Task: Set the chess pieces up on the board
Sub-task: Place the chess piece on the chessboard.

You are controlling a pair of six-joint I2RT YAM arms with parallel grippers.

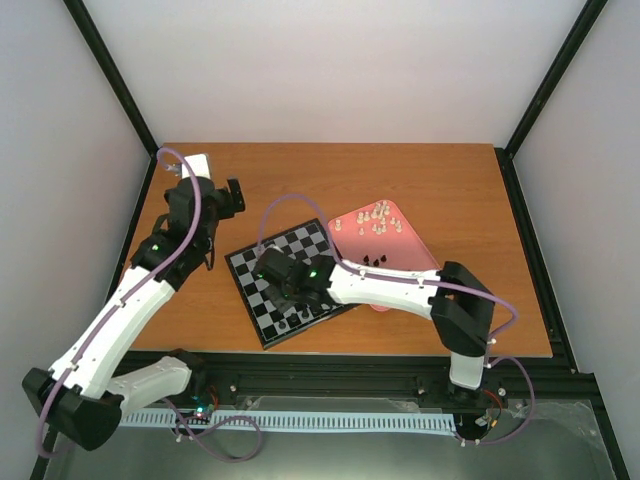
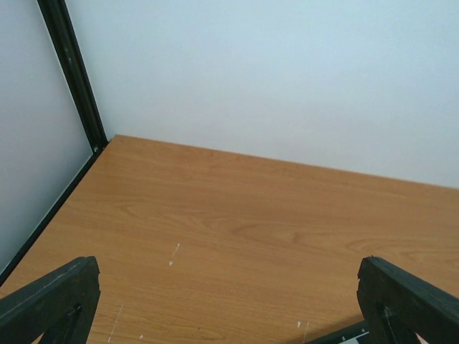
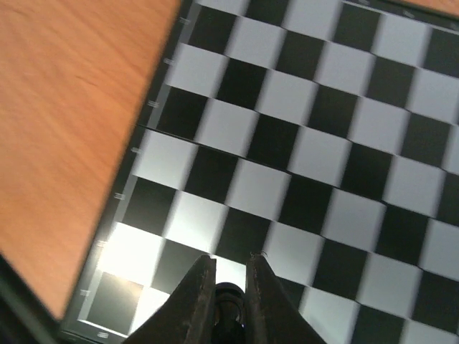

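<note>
The board [image 1: 288, 272] lies tilted in the middle of the table, with two black chess pieces [image 1: 293, 322] near its front edge. More pieces stand in the pink tray [image 1: 408, 252]: cream-white ones [image 1: 376, 219] at the back, black ones [image 1: 375, 261] nearer. My right gripper [image 1: 291, 287] hovers low over the board. In the right wrist view the right gripper [image 3: 230, 256] is shut on a black chess piece [image 3: 229, 295] above the board's [image 3: 323, 143] corner squares. My left gripper [image 1: 233, 197] is open and empty over bare table left of the board, its fingers [image 2: 50, 301] wide apart.
The wooden table [image 1: 450, 180] is fenced by white walls with black frame posts [image 1: 115, 80] at the back corners. The left wrist view shows bare wood [image 2: 237, 215] and one board corner [image 2: 344, 335] at the bottom right.
</note>
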